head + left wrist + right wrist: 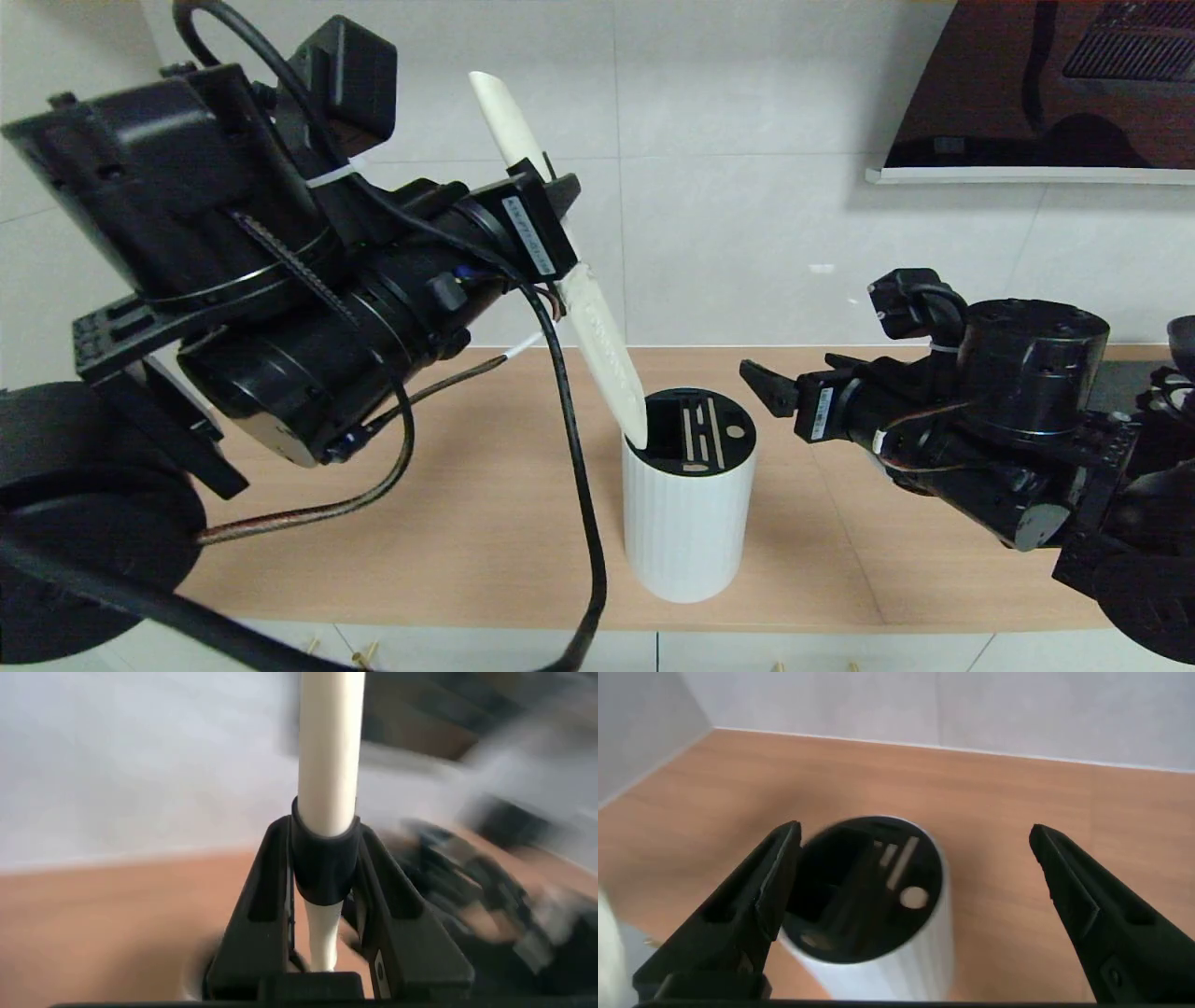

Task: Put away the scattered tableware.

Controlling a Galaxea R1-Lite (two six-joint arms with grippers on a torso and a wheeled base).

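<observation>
Wooden countertop [448, 523] below white wall tiles. The left gripper [549, 229] is clamped on what looks like a white knife [607, 350], tilted, with its tip at the slotted top of the ribbed white holder [689, 523]. The right gripper [913, 835] hangs near the holder, jaws wide apart. The knife is not yet seated, so lowering and release appear to remain.

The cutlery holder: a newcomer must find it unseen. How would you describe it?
On the wooden counter below the tiled wall stands a white ribbed cylinder, the cutlery holder. Its black slotted top sets it apart, and the white utensil held by the left gripper points into it.
</observation>
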